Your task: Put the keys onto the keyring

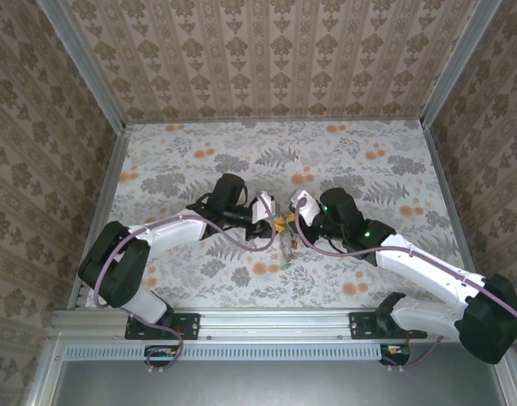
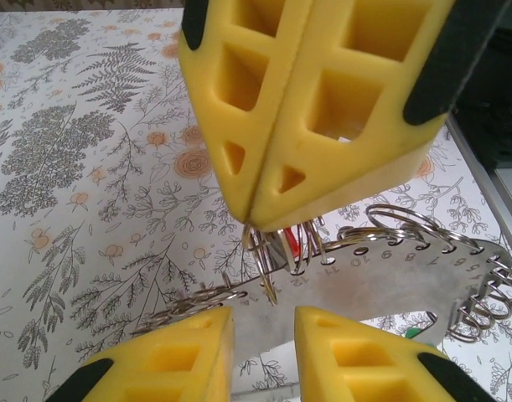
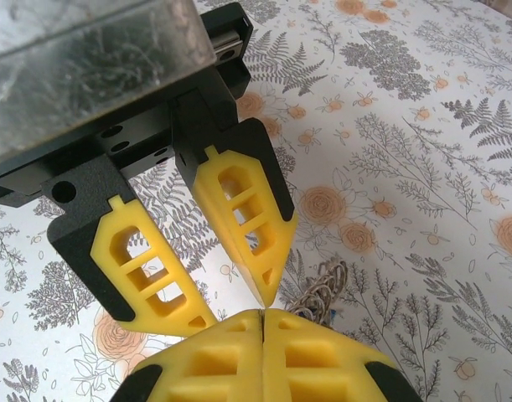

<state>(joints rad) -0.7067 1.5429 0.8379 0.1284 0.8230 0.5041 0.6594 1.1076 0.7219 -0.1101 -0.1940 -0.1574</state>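
Grippers are facing each other tip to tip just below the middle of the overhead view, above the flower-printed table (image 1: 368, 169), with your left gripper (image 2: 262, 325) pointing in from the left and your right gripper (image 2: 257, 219) from the right. Your left gripper's jaws are standing narrowly apart. In its own wrist view the two yellow fingers (image 2: 184, 356) are sitting at the bottom edge with a clear gap between them, and in the right wrist view they are showing at centre left as two separate wedges whose tips are not touching. The keyring (image 2: 381, 276), a flat silvery curved band with numbered holes, is running across the lower right of the left wrist view and passing through that gap; you cannot tell whether either pad is touching it. Your right gripper's jaws are pressing flush together, and a bunch of wire loops (image 2: 276, 251) on the keyring's rim is sitting right at their tips, so the right gripper is pinching the keyring there. More loops are lining the band's far right end. Of the keys (image 1: 287, 247), a red head (image 2: 294, 245) is peeking between the loops under the right gripper's tips, and a green head (image 2: 412, 332) is showing below the band at lower right. In the overhead view the keys are dangling under the two grippers, the green one lowest.
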